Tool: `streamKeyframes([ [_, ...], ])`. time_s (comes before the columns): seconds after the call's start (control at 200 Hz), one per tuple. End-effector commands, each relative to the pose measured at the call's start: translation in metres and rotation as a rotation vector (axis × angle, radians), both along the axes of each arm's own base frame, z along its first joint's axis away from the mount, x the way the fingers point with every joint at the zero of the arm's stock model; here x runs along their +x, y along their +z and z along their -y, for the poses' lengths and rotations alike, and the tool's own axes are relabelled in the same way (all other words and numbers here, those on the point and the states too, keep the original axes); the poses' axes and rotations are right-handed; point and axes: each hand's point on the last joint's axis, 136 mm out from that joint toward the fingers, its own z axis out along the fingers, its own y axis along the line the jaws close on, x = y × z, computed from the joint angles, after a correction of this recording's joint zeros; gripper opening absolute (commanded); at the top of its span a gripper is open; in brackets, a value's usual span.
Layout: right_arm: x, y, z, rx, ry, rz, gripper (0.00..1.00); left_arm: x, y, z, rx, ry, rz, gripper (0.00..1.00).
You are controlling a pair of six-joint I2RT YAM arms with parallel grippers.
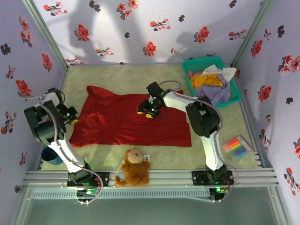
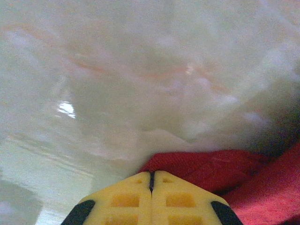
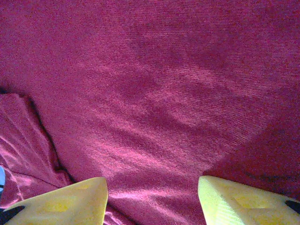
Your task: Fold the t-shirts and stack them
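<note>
Now, at the left, your left hand (image 1: 72, 116) sits right at the left edge of the red shirt (image 1: 126, 119). Its fingers (image 2: 126, 199) are pressed flat together, with red cloth just past their tips. You cannot tell whether a fold is caught between them. The shirt lies spread on the table (image 1: 126, 75), its long axis running left to right, so nearly all its length stretches away to the right of that hand. Any fold from this end would probably carry the left edge rightward along that axis, and the left arm is clearly the nearer one for it. Toward the middle, your right hand (image 1: 151, 110) hangs over the middle of the shirt. Its fingers (image 3: 70, 199) are spread wide and hold nothing, with only flat red cloth below them, so it looks better placed to pin or lift the middle than either end. At the far right, the other shirts (image 1: 211, 82) sit heaped in the basket (image 1: 202, 60), well apart from both hands and nearer your right arm.
</note>
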Motion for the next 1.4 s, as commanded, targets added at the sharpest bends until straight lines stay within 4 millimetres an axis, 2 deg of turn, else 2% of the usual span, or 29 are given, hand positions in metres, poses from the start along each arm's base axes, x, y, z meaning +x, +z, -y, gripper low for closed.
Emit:
streamKeyframes([
  [0.0,-0.013,-0.032,0.037,-0.125,-0.075,-0.105,0.57,-0.004,0.002,-0.019,0.023,0.04,-0.018,0.0],
  [0.2,-0.013,-0.039,0.048,-0.141,-0.091,-0.132,0.57,-0.004,-0.005,-0.014,-0.02,0.051,-0.03,0.0],
  [0.275,-0.011,-0.035,0.047,-0.128,-0.088,-0.118,0.57,-0.003,-0.007,-0.012,-0.037,0.052,-0.026,0.0],
  [0.41,-0.007,-0.025,0.044,-0.116,-0.075,-0.092,0.57,0.001,0.002,-0.016,-0.028,0.056,-0.001,0.0],
  [0.485,-0.004,-0.016,0.043,-0.113,-0.066,-0.068,0.57,0.004,0.008,-0.02,-0.034,0.067,0.007,0.15],
  [0.565,0.0,-0.003,0.043,-0.117,-0.053,-0.036,0.58,0.015,0.027,-0.016,-0.05,0.078,0.073,0.26],
  [0.64,0.003,0.009,0.045,-0.129,-0.043,-0.01,0.58,0.029,0.057,-0.013,-0.034,0.089,0.183,0.39],
  [0.765,0.01,0.025,0.042,-0.123,-0.032,0.016,0.58,0.056,0.092,-0.002,-0.095,0.11,0.304,0.42],
  [0.91,0.017,0.039,0.036,-0.091,-0.028,0.031,0.6,0.098,0.104,0.018,-0.16,0.077,0.363,0.45],
  [1.05,0.027,0.06,0.034,-0.076,-0.032,0.074,0.61,0.14,0.094,0.039,-0.171,0.015,0.382,0.46],
  [1.125,0.036,0.067,0.04,-0.095,-0.042,0.091,0.61,0.162,0.083,0.051,-0.177,-0.018,0.391,0.47],
  [1.215,0.051,0.07,0.056,-0.138,-0.067,0.105,0.61,0.183,0.072,0.064,-0.179,-0.057,0.389,0.47],
  [1.395,0.08,0.079,0.097,-0.236,-0.131,0.147,0.61,0.201,0.054,0.08,-0.176,-0.105,0.38,0.47],
])
